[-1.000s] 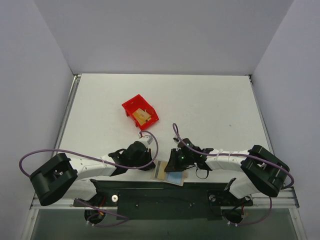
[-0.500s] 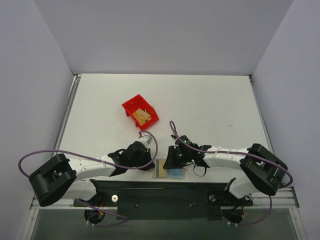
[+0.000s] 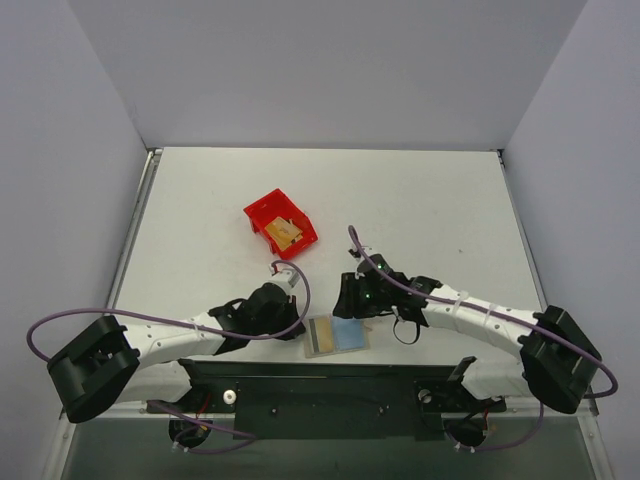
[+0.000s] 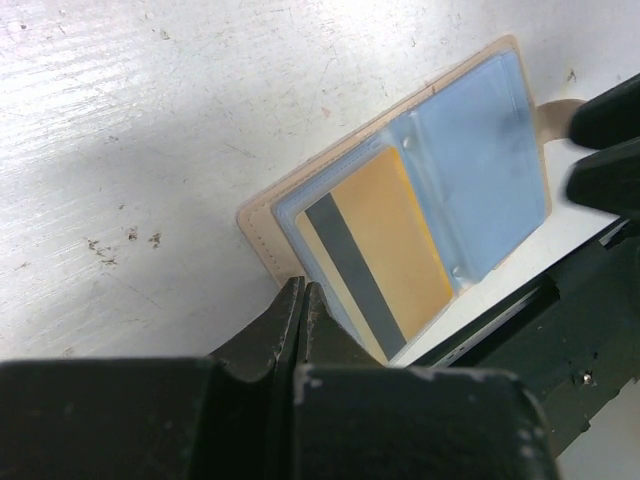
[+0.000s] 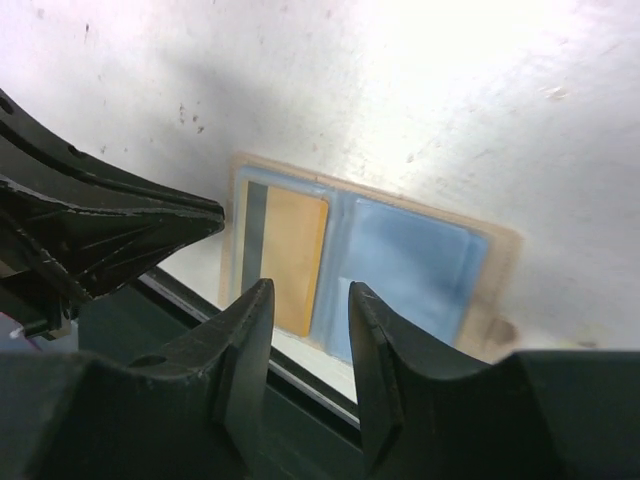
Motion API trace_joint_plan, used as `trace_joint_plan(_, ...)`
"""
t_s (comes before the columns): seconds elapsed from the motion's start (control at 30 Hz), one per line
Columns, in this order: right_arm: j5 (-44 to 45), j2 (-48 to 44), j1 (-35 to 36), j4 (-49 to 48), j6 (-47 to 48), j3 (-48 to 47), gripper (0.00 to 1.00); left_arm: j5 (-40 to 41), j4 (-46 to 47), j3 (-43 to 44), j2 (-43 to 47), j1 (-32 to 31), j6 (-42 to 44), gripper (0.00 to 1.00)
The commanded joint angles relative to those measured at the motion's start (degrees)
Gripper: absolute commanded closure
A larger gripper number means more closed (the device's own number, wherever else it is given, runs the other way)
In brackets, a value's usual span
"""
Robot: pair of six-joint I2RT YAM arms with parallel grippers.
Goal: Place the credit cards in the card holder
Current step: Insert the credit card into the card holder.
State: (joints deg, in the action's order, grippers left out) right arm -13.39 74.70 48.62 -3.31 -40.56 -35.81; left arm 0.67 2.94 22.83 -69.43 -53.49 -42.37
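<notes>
A white, scuffed bench [image 3: 420, 200] fills the space, closed in by plain pale grey walls on three sides.

The left fingers [image 4: 285, 330] are pressed together with nothing visible between them, their tips just at the near-left edge of the holder [image 3: 352, 333]. The right fingers [image 5: 245, 360] stand apart and empty, hanging over the holder without touching it.

The holder lies open and flat at the near edge of the bench, between the two arms, blue lining up. One card [image 4: 385, 250], orange with a dark stripe, sits in its left pocket. The right pocket looks empty.

Further back and to the left, well apart from the holder, stands a red bin [image 3: 262, 213] with at least one more card [image 3: 285, 234] in it. How many it holds is too small to tell.

So the task looks partly done: one card is in, and what lies in the bin has yet to be fetched and slotted.
</notes>
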Motion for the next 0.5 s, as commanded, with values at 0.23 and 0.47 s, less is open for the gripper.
trace_joint_plan(0.23,15.8,-1.1,-0.3,27.4,5.6,-9.7,0.59,0.4,0.7,-0.7,0.8,0.3,0.4,1.0)
trace_joint_plan(0.47,18.4,3.3,2.8,28.8,3.4,-10.3,0.58,0.0,1.0,-0.9,0.5,0.3,0.3,1.0)
